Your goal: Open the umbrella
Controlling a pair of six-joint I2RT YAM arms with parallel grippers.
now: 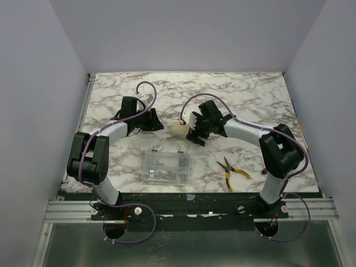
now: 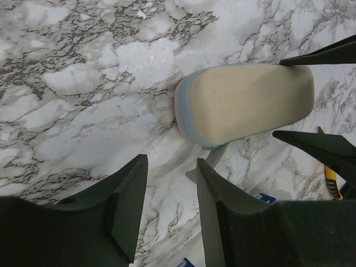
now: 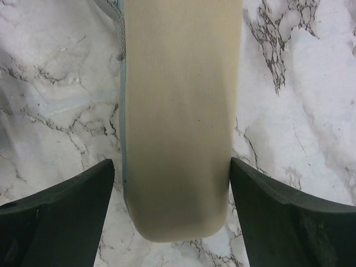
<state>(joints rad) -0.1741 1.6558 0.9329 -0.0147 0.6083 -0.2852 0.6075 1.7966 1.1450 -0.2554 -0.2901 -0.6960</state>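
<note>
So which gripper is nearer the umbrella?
Right. The right gripper straddles one end of the umbrella, a finger on each side. The left gripper sits just off the other end, apart from it, holding nothing.

A white-and-grey marbled bench [image 1: 261,94] fills the middle of the frame. Plain pale walls [image 1: 183,33] close it in at left, top and right; a metal rail [image 1: 72,208] runs along its lower edge.
</note>
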